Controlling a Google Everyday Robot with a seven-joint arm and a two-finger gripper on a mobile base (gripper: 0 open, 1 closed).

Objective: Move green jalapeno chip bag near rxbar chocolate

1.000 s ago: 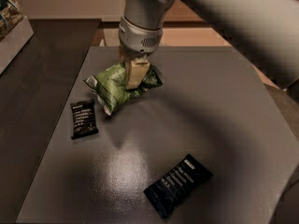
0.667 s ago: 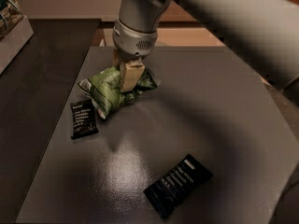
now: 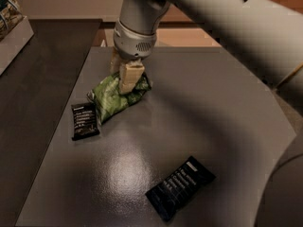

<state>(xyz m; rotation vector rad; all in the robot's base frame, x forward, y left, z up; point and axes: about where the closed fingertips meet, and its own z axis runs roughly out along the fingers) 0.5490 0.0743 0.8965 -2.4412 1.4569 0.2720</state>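
The green jalapeno chip bag [image 3: 111, 100] lies crumpled on the grey table [image 3: 203, 108], left of centre. My gripper [image 3: 121, 79] comes down from above onto the bag's upper right part, and its cream fingers [image 3: 129, 77] are opening at the bag. The rxbar chocolate [image 3: 84, 120], a small black bar with white text, lies flat just left of and below the bag. The bag's lower left corner almost touches it.
A dark navy-blue wrapped bar [image 3: 180, 187] lies at the front of the table, right of centre. A white shelf with packages [image 3: 12, 27] stands at the far left. A darker counter [image 3: 33, 103] borders the table's left edge. My arm spans the upper right.
My gripper has moved left and slightly forward and is letting go of the green bag. The bag now lies close to the black bar. Both bars have stayed put.
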